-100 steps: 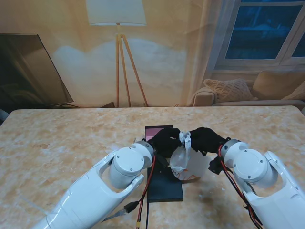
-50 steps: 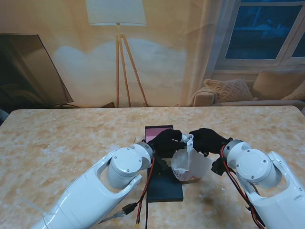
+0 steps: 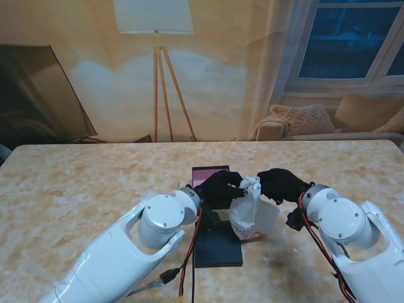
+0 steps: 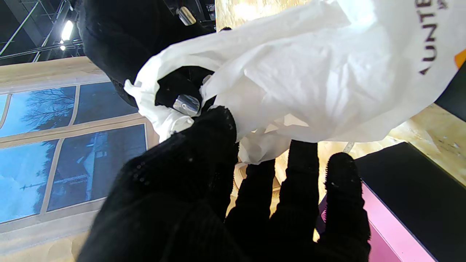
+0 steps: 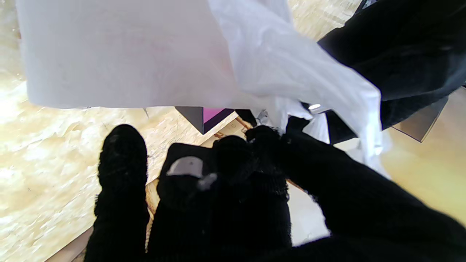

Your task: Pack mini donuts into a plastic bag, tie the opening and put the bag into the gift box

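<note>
The table [image 3: 95,183] carries the open gift box [image 3: 218,243], and the plastic bag [image 3: 254,216] hangs just to the box's right, its gathered neck pinched from either side by the left hand [image 3: 221,187] and right hand [image 3: 281,183]. The thin twisted plastic could slip from the gloved fingertips [image 4: 214,120] if the pull is uneven, dropping the bag beside the box or loosening the tie.

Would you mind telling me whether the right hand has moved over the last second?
Yes. In the stand view the right hand has shifted to the robot's right, away from the pink-lined gift box, drawing the plastic bag neck taut against the left hand.
</note>
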Tool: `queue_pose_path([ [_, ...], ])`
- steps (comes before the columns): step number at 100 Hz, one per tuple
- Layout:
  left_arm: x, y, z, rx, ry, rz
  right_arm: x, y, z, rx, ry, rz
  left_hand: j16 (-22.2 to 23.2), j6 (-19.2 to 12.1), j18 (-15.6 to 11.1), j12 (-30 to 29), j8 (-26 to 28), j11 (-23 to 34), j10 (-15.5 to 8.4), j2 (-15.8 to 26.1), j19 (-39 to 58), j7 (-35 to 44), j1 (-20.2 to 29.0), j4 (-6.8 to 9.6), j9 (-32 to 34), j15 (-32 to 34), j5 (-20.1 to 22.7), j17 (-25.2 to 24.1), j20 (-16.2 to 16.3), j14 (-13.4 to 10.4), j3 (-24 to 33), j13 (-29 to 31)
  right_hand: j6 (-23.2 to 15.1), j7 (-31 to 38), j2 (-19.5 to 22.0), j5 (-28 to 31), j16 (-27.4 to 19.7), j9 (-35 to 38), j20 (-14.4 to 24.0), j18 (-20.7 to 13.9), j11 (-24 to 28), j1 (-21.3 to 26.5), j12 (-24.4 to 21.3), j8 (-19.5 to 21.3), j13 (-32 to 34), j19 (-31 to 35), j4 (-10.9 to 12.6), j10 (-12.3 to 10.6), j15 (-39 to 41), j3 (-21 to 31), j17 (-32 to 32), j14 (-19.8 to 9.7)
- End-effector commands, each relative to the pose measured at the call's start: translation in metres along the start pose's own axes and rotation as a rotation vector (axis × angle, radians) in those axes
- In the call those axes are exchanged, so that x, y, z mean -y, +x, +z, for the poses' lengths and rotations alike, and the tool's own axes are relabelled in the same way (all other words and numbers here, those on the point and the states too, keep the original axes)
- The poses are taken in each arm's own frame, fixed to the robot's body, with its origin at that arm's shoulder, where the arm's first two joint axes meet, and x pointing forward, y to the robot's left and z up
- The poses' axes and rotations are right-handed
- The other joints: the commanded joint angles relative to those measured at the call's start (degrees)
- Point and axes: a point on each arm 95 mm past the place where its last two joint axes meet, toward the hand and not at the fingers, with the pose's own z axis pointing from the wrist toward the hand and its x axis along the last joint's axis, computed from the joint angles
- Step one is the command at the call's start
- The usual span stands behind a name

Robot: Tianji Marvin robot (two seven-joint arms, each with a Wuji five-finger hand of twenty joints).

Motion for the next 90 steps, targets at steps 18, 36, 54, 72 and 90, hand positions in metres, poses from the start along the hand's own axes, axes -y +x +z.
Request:
queue_pose_path([
  [18, 0.0, -0.002, -0.004, -0.01, -0.037, -0.003, 0.004, -0.008, -0.001, 0.014, 0.003, -0.017, -1.05, -2.05, 0.01, -0.87, 1.18, -0.96, 0.17, -0.56, 0.76, 1.87, 0.26, 0.08, -1.01, -1.13, 0.33, 0.59, 1.05, 0.31, 0.25, 0.15, -5.15, 1.85, 5.32, 4.24, 2.14, -0.55, 1.67, 1.19, 1.62, -0.34, 2.36, 4.23, -0.49, -0.64, 9.87, -2.7, 1.48, 7.65, -1.28, 1.15],
  [36, 0.002, -0.004, -0.004, -0.01, -0.041, -0.008, 0.002, -0.012, -0.002, 0.02, -0.007, -0.037, -1.32, -2.13, 0.0, -1.07, 1.25, -1.23, 0.13, -0.68, 0.67, 1.75, 0.13, 0.01, -0.95, -1.44, 0.53, 0.79, 0.93, 0.29, 0.48, 0.39, -5.59, 2.44, 6.23, 5.04, 2.31, -0.27, 1.86, 1.44, 1.48, -0.93, 2.66, 5.21, -0.62, -0.71, 11.96, -2.51, 1.62, 8.07, -1.53, 1.62],
  [54, 0.003, -0.006, -0.005, -0.013, -0.045, -0.013, 0.001, -0.014, -0.004, 0.027, -0.02, -0.057, -1.49, -2.16, 0.24, -1.2, 1.29, -1.36, 0.11, -0.85, 0.51, 1.64, 0.04, -0.05, -0.82, -1.64, 0.7, 0.96, 0.77, 0.26, 0.69, 0.49, -5.93, 2.63, 6.38, 5.55, 2.57, 0.14, 2.06, 1.36, 1.44, -1.3, 3.14, 5.65, -0.51, -0.61, 13.25, -2.21, 2.1, 8.29, -1.51, 1.82],
  [72, 0.005, -0.008, -0.006, -0.02, -0.058, -0.011, 0.0, -0.016, -0.005, 0.035, -0.03, -0.081, -1.99, -3.22, 0.34, -1.57, 1.01, -1.9, 0.25, -1.26, 0.27, 1.37, -0.3, -0.07, -0.84, -2.39, 1.4, 0.9, 0.56, 0.32, 1.17, 0.35, -6.19, 2.64, 6.53, 5.69, 2.63, 0.25, 2.14, 1.21, 1.2, -1.28, 3.54, 5.89, -0.54, -0.65, 13.69, -2.19, 2.21, 8.12, -1.58, 1.76],
  [90, 0.007, -0.01, -0.007, -0.03, -0.064, -0.007, -0.001, -0.018, -0.007, 0.042, -0.048, -0.11, -2.51, -5.45, 0.34, -1.83, 1.16, -2.17, 0.3, -1.57, 0.27, 1.36, -0.81, -0.12, -0.7, -3.03, 1.82, 0.91, 0.48, 0.34, 1.8, 0.59, -6.31, 2.9, 6.61, 5.92, 2.77, 0.38, 2.2, 1.23, 1.16, -1.34, 3.83, 6.18, -0.46, -0.62, 14.12, -1.98, 2.55, 8.31, -1.58, 1.77],
])
